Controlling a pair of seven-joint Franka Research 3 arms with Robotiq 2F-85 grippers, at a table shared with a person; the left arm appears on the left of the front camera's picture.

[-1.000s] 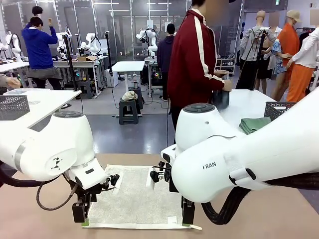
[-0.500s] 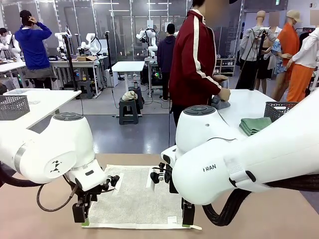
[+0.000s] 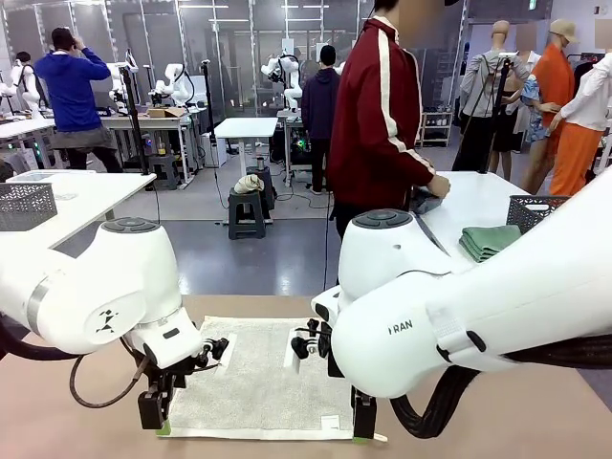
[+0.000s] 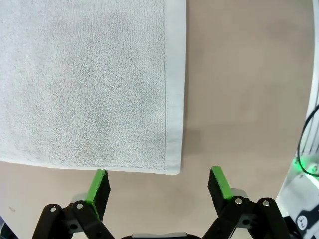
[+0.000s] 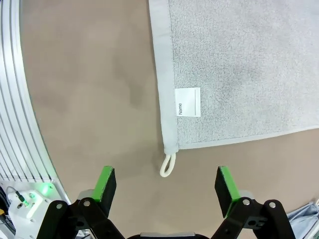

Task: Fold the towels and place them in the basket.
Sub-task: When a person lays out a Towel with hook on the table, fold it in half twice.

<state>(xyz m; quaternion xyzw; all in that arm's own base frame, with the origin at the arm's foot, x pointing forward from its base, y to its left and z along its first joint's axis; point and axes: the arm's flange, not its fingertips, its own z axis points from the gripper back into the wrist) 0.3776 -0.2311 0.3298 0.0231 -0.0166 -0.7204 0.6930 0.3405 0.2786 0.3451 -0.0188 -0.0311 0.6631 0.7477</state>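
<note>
At the near table (image 3: pixel 38 426) edge: left hand (image 4: pixel 159 180) wide open, empty, one near corner of cream-white towel (image 3: pixel 258 378) just ahead of its fingertips | right hand (image 5: pixel 167 181) wide open, empty, over the other near corner, by hanging loop (image 5: pixel 168 165) and name label (image 5: pixel 188 102) | towel flat, spread between both arms | far side: person (image 3: pixel 378 115) in red jacket beside white table (image 3: pixel 478 196).

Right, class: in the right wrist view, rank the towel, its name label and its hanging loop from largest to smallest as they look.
1. white terry towel, largest, though cropped by the frame
2. name label
3. hanging loop, smallest
</note>
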